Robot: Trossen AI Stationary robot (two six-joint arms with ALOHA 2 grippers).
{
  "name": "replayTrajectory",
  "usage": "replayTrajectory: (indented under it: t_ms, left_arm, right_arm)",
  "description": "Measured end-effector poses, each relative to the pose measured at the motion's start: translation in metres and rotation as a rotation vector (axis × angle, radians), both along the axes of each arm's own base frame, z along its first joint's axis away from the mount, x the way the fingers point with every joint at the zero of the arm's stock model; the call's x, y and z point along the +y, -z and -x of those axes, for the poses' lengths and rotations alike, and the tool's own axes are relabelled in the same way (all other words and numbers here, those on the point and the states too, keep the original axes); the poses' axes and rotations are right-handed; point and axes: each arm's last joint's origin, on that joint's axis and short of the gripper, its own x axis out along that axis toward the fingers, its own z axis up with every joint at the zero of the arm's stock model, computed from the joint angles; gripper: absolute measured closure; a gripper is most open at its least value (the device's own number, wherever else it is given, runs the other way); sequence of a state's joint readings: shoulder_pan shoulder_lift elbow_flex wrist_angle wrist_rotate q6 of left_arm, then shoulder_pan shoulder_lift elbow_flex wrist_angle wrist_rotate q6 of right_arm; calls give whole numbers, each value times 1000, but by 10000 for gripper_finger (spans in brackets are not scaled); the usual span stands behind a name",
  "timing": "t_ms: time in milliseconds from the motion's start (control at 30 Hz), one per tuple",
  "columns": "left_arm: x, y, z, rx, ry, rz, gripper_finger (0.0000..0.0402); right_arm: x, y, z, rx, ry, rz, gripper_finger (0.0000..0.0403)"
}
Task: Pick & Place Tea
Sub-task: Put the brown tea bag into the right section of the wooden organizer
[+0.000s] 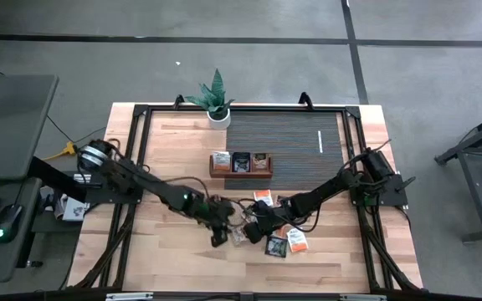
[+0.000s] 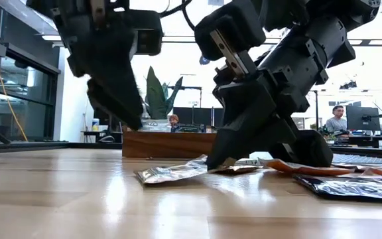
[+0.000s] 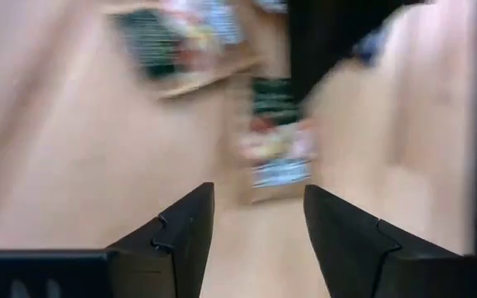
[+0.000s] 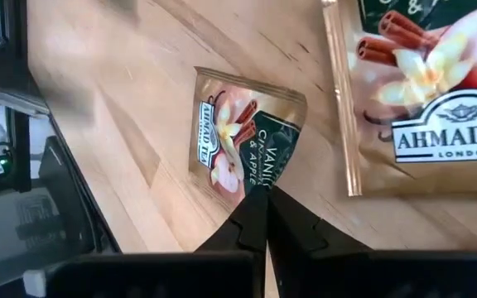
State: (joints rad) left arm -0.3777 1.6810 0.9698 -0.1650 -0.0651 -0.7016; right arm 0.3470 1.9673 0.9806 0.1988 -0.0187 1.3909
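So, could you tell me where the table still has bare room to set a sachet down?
Free: bare wood between the left gripper and the table's left frame, and the dark mat behind the wooden tray. Crowded: the front centre, where loose tea sachets cluster around the right gripper, shut on a sachet.

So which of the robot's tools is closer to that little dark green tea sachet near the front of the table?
The right tool: it is shut on a gold tea sachet close to the dark green one. The left tool hangs open just beside it, touching nothing.
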Motion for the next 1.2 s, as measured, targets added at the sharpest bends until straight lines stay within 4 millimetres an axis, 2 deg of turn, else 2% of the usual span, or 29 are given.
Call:
replayTrajectory:
  t_ms: [167,400,533,633,833,1000,1200]
  left_arm:
    - [10,-23,17,8,6,-117,216]
    - [13,-27,24,44,82,-163,216]
    - [13,-25,25,39,99,-161,216]
    - [13,-21,27,23,114,-151,216]
    - [24,-17,54,-44,91,-110,216]
    - [33,-13,72,-181,75,-2,216]
    - [46,-7,93,-243,71,66,216]
  right_arm:
    - [-3,-11,3,-23,5,44,402]
    - [-16,-53,10,-82,-25,86,402]
    - [-28,-85,19,-135,-40,120,403]
    - [-38,-107,31,-146,-37,163,403]
    - [-62,-154,69,-157,18,265,403]
    - [-87,-193,102,-113,32,353,403]
    - [-116,-250,114,9,-38,530,402]
